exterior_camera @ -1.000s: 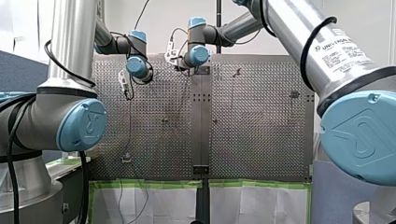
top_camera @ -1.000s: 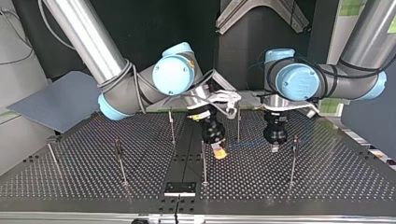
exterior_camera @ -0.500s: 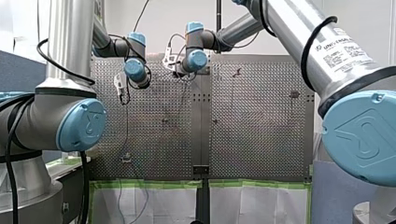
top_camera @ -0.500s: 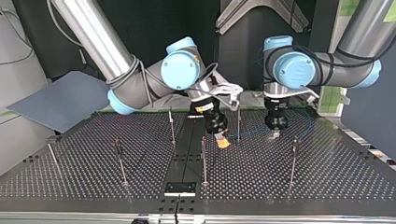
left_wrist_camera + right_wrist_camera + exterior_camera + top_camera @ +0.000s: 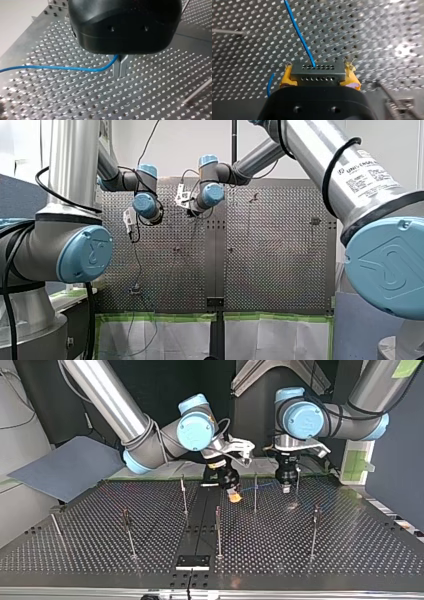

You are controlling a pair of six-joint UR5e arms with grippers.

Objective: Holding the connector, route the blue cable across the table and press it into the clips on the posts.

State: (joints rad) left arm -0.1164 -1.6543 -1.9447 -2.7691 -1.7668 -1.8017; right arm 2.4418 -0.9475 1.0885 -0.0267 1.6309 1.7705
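In the right wrist view my right gripper [image 5: 319, 77] has its yellow pads [image 5: 287, 78] shut on the black connector [image 5: 317, 72]. The blue cable [image 5: 298, 32] leaves the connector and runs ahead over the perforated table. In the left wrist view my left gripper [image 5: 120, 67] has its metal fingers shut on the blue cable [image 5: 50, 67], which trails off sideways. In the top view my right gripper [image 5: 233, 496] is near the table's middle and my left gripper [image 5: 286, 487] to its right. A post [image 5: 255, 492] stands between them, with the cable [image 5: 265, 485] stretched past it.
Several thin posts stand on the table, among them one [image 5: 184, 495] left of my right gripper, one [image 5: 218, 530] nearer the top view's camera and one [image 5: 313, 530] at its right. A black plate [image 5: 192, 561] lies at the near edge. A grey sheet [image 5: 65, 467] lies off the table's left.
In the top view both grippers have moved away from the camera toward the table's far edge, carrying the connector and cable. My right gripper now sits beyond the middle post.
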